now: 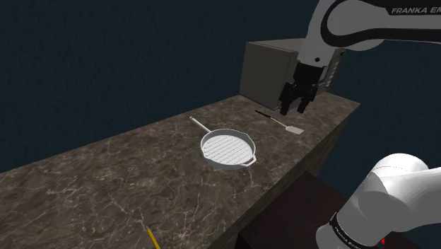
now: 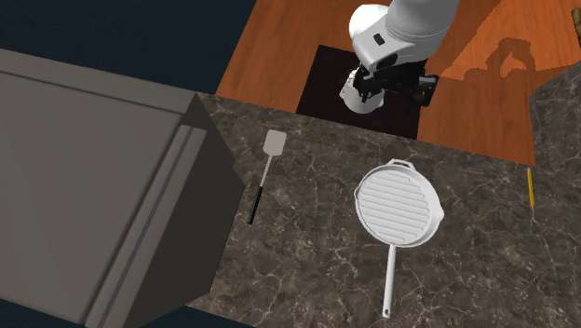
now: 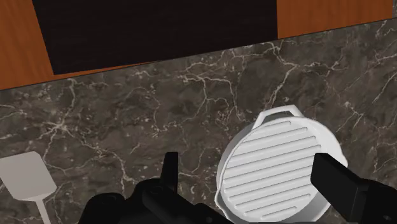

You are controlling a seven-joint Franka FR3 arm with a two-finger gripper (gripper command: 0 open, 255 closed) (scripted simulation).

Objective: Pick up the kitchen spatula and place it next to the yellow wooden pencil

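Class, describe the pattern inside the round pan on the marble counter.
The grill pan has pale parallel ridges across its floor, clearest in the wrist view.

Shoulder view is running dim: counter [image 1: 106,191] and wall [image 1: 106,56] are sitting in low light, the stone's veins only faintly showing. White arm [image 1: 367,21] and pan [image 1: 227,148] are catching most of the light and standing out hard against the dark stone. Second exterior view is coming out brighter. The floor [image 2: 279,47] is glowing saturated orange, and the arm is throwing a soft darker shadow across it toward that view's upper right. The grey box [image 2: 84,168] is showing a lit top and a near-black side face. The spatula [image 2: 271,158] blade is reading pale. In the wrist view the gripper [image 3: 251,172] is rendering flat black with hardly any shading, and the pan ridges are shading evenly.
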